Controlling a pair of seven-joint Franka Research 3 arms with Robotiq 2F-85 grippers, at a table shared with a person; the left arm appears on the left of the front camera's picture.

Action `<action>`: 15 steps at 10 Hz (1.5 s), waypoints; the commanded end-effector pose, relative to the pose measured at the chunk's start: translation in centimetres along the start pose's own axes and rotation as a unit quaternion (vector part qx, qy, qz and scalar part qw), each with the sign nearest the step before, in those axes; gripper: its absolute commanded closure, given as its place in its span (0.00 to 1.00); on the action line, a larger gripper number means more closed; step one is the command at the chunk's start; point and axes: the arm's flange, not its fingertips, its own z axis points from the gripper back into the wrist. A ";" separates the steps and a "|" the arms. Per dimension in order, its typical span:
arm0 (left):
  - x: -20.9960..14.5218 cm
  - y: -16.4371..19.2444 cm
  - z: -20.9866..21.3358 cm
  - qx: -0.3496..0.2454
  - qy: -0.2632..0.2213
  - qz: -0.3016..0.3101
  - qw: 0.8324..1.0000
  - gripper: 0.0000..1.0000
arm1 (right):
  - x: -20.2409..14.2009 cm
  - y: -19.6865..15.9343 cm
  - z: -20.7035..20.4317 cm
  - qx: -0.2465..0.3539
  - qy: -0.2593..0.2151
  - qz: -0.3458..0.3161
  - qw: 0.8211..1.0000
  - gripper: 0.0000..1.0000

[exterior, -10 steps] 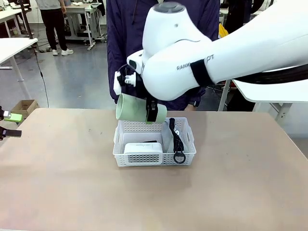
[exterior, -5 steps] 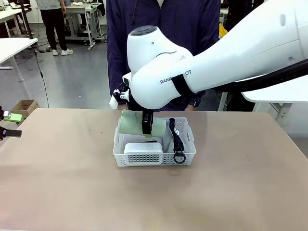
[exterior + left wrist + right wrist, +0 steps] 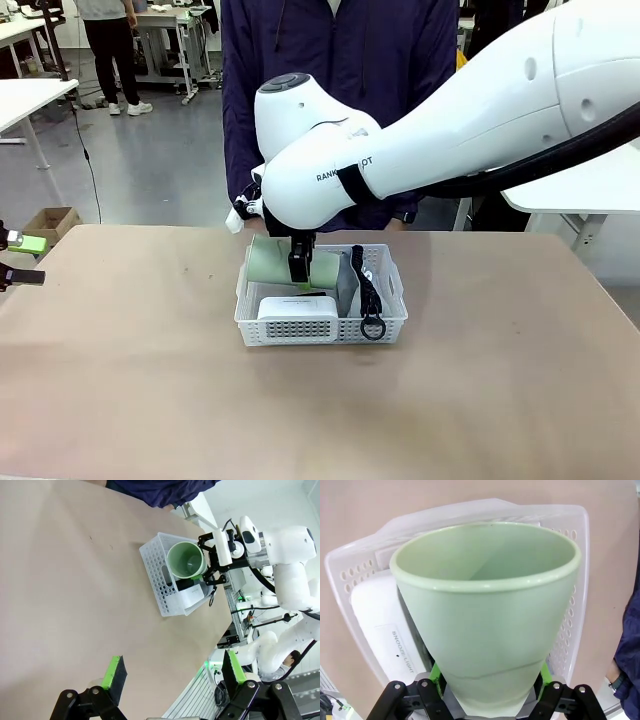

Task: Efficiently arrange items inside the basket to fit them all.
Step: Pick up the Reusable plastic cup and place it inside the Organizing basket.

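Over the far left part of the basket [image 3: 322, 330], the right gripper [image 3: 299, 268] holds the pale green cup [image 3: 270, 262] on its side, its jaws partly closed and clamped on the cup's narrow base end. The cup's long axis runs level along the basket's length, with the open mouth pointing toward the robot's left; in the right wrist view the cup [image 3: 487, 615] rises straight out from between the green pads, with the basket [image 3: 572, 580] beneath. The cup hangs low, at about rim height, partly inside the basket. Just in front of it in the basket lies the white block [image 3: 297, 308], with something black showing at its far edge. To the right, the grey pouch [image 3: 348, 283] stands against the inner wall, its black strap and ring [image 3: 372, 327] draped over the near rim. A person [image 3: 340, 80] in a dark jacket stands right behind the basket at the far side of the worktop [image 3: 130, 390]. The left gripper [image 3: 172, 677] hovers well apart from the basket, jaws spread wide and holding nothing.
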 end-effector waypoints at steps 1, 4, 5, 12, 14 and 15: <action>-0.6 -0.3 0.1 0.001 0.002 0.001 1.000 0.00 | 0.9 -0.4 -0.3 -0.025 0.024 -0.021 0.999 0.18; -0.6 -0.3 0.1 0.001 0.002 0.001 1.000 0.00 | 1.2 -0.8 -1.3 -0.017 0.033 -0.019 0.999 0.18; -0.6 -0.3 0.1 0.001 0.002 0.001 1.000 0.00 | 1.2 -0.9 -1.8 -0.012 0.040 -0.021 0.999 0.18; -0.6 -0.3 0.1 0.001 0.002 0.001 1.000 0.00 | 1.4 -2.0 -4.1 -0.006 0.057 -0.037 0.998 0.18; -0.6 -0.3 0.1 0.001 0.002 0.001 1.000 0.00 | 1.4 -2.2 -4.5 0.000 0.061 -0.040 0.997 0.18; -0.6 -0.3 0.1 0.001 0.002 0.001 1.000 0.00 | 1.3 -2.3 -4.5 0.001 0.062 -0.040 0.997 0.18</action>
